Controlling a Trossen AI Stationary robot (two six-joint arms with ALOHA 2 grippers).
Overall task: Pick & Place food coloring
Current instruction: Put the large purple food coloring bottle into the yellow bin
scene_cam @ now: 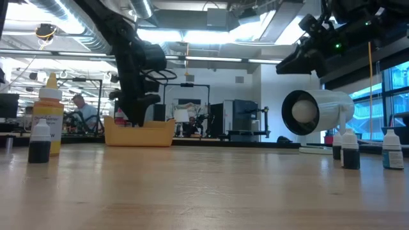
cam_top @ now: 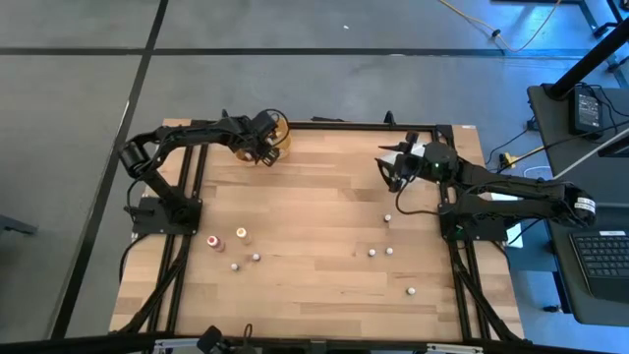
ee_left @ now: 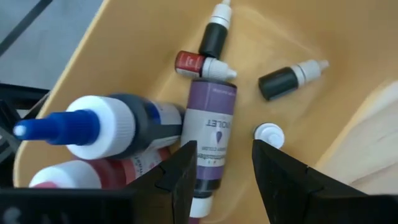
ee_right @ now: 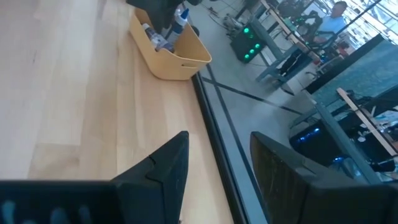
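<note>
Several food coloring bottles lie in the yellow-orange tray [ee_left: 124, 43] at the table's far left: a purple one [ee_left: 210, 121], two black ones [ee_left: 214, 37] [ee_left: 280, 81], a red one [ee_left: 186, 61] and a blue-tipped one [ee_left: 93, 127]. My left gripper [ee_left: 221, 168] hangs open over them, inside the tray [cam_top: 280, 138]; I cannot tell whether it touches any. More bottles stand scattered on the table, among them a red one [cam_top: 213, 242], an orange one [cam_top: 242, 234] and a pale-capped one [cam_top: 388, 217]. My right gripper [ee_right: 217, 177] is open and empty at the far right [cam_top: 393, 165].
A large white cylinder [scene_cam: 316, 112] shows at the right in the low view. Near the low camera stand a dark bottle [scene_cam: 39, 142], a yellow bottle [scene_cam: 50, 115] and small bottles at the right [scene_cam: 350, 150]. The table's black frame [ee_right: 214, 118] runs along its far edge.
</note>
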